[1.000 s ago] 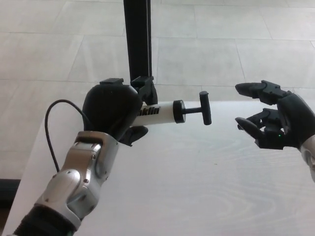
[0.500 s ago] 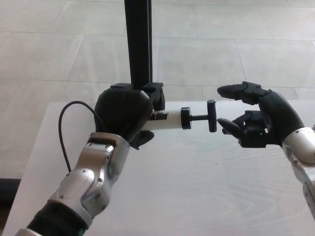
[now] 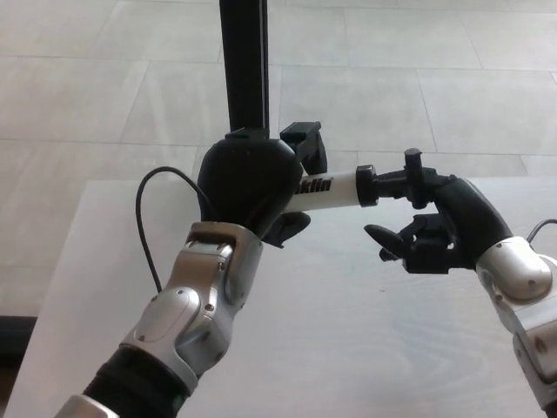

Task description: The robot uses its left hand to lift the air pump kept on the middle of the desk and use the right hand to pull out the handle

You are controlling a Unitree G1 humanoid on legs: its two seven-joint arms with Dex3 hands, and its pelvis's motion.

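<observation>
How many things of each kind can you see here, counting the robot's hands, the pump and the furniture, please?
Robot hands: 2 (left hand, right hand)
Air pump: 1
Desk: 1
Black post: 1
Total: 5

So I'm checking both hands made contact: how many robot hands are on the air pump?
2. The left hand grips the air pump at its white barrel; the right hand is at the black handle, fingers still open.

The left hand (image 3: 248,185) hides most of the pump (image 3: 331,188) barrel, leaving part of its lettering unreadable. The right hand (image 3: 448,228) covers part of the handle (image 3: 412,172); it does not grip it. The post (image 3: 244,65) is cut off at the top edge.
</observation>
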